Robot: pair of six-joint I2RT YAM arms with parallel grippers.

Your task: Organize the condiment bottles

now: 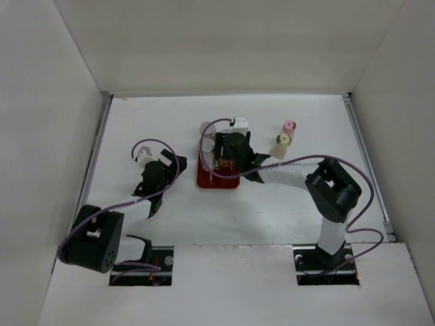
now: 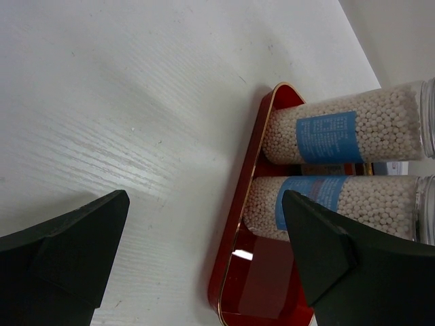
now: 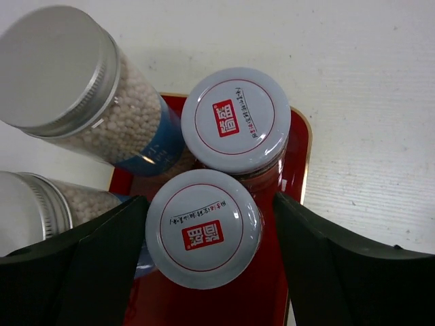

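A white worktop (image 3: 367, 81) with a faint, wood-like grain is sitting inside plain white walls (image 1: 204, 41), and near its middle a flat red tray (image 3: 300, 153) is collecting the condiment bottles. Four of them are standing upright on it in a tight cluster, probably packed close to leave room for the rest. The nearer white-capped jar (image 3: 202, 229) and the farther white-capped jar (image 3: 235, 119) are sitting just beside each other, each smooth round lid carrying a red square mark. Next to them a silver-capped jar (image 3: 61, 68) and a second silver-capped jar (image 3: 30, 204) are showing ribbed metal lids, clear cylindrical walls full of tiny white beads, and blue labels. The right pincer (image 3: 207, 204) is straddling the nearer white-capped jar from above, its dark wedge-shaped fingers on either side. A strip of red tray is showing between one finger and the cap, so the jaws are standing open around the jar rather than clamping it. The tray itself is glossy, with rounded corners and a thin gold rim. Off the tray, to its right and farther back, the pink-capped bottle (image 1: 289, 127) and the yellow-capped bottle (image 1: 283, 140) are waiting close together on the bare surface. The left pincer (image 2: 204, 204) is hovering low at the tray's left side, its matte black fingers spread wide with nothing between them, seemingly keeping clear.
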